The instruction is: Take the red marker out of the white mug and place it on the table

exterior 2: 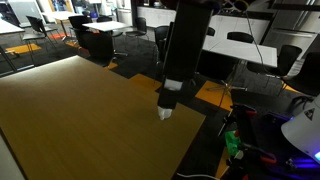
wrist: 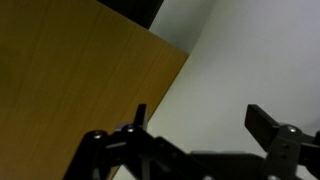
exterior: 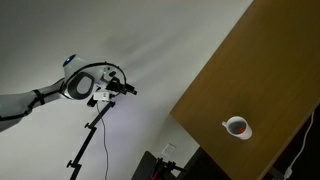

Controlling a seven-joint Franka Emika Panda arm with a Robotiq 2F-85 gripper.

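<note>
- Pincer (wrist: 197, 114) jaws stand apart, empty, by the bench (wrist: 70, 80) edge.
- White mug (exterior: 237, 128) holding the red marker (exterior: 237, 124) sits well apart from it; marker's axis unreadable.

No legible text, label, brand, number or sign in any view.

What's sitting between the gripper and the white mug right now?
Nothing. In an exterior view, the stretch from the gripper to the white mug shows only pale background and bare table.
</note>
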